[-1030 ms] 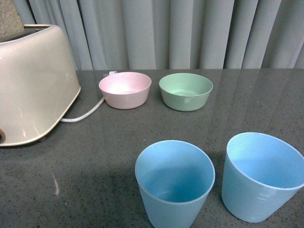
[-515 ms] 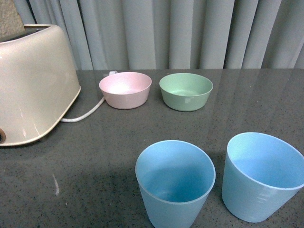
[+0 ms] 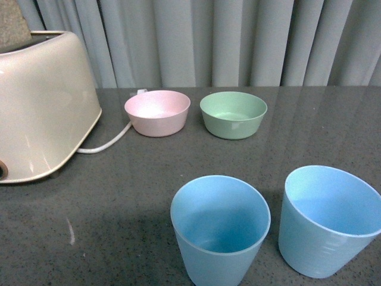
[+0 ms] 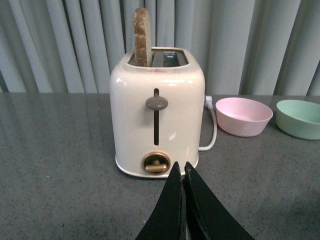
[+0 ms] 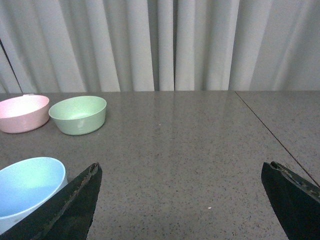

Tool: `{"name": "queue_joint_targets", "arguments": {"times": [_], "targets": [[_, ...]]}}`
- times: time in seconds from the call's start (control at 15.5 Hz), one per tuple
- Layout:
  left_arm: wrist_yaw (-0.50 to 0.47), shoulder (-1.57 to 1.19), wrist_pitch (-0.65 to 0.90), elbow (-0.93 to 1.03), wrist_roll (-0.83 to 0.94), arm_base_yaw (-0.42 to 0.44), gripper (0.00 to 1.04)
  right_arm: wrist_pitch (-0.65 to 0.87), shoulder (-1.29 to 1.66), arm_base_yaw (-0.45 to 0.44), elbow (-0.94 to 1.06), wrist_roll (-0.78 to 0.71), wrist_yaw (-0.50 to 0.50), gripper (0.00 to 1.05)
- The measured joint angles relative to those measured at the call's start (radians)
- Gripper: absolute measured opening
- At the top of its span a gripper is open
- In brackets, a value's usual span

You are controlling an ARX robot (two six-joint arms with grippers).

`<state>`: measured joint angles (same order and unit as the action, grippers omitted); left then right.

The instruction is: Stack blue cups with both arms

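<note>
Front: left cup (image 3: 220, 229) and right cup (image 3: 327, 220) stand upright on the bench (image 3: 119, 208), side by side but apart. Pink bowl (image 3: 157, 112), green bowl (image 3: 233, 114) and toaster (image 3: 41, 107) sit behind.

Left wrist: left gripper (image 4: 182, 171) pressed together, facing the toaster.

Right wrist: right gripper (image 5: 181, 167) spread wide, with a blue cup (image 5: 27, 187) beside one finger.

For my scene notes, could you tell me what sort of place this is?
Probably a staged kitchen counter: a cream toaster holding toast, plastic bowls and cups on a dark speckled countertop, grey curtains behind.
</note>
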<state>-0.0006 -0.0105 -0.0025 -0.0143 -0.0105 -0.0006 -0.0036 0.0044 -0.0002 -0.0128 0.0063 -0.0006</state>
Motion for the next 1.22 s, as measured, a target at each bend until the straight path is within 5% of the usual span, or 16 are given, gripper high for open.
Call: {"name": "queue_joint_targets", "arguments": {"times": [0.06, 0.13, 0.19, 0.26, 0.32, 0.39, 0.9, 1.22], "targets": [[0.000, 0.000, 0.003, 0.000, 0.000, 0.000, 0.01, -0.001, 0.000, 0.000, 0.000, 0.000, 0.000, 0.98], [0.000, 0.000, -0.002, 0.000, 0.000, 0.000, 0.18, -0.001, 0.000, 0.000, 0.000, 0.000, 0.000, 0.98], [0.000, 0.000, -0.002, 0.000, 0.000, 0.000, 0.53, -0.001, 0.000, 0.000, 0.000, 0.000, 0.000, 0.98], [0.000, 0.000, -0.002, 0.000, 0.000, 0.000, 0.67, -0.105, 0.055, -0.054, -0.032, 0.051, -0.132, 0.98], [0.000, 0.000, -0.001, 0.000, 0.000, 0.000, 0.78, -0.092, 0.140, -0.084, -0.062, 0.103, -0.196, 0.98], [0.000, 0.000, -0.001, 0.000, 0.000, 0.000, 0.99, 0.010, 0.243, -0.075, -0.153, 0.137, -0.262, 0.98], [0.000, 0.000, -0.001, 0.000, 0.001, 0.000, 0.98, 0.085, 0.787, 0.277, -0.479, 0.045, -0.066, 0.98], [0.000, 0.000, -0.002, 0.000, 0.001, 0.000, 0.98, 0.091, 1.009, 0.312, -0.481, 0.023, -0.025, 0.98]]}}
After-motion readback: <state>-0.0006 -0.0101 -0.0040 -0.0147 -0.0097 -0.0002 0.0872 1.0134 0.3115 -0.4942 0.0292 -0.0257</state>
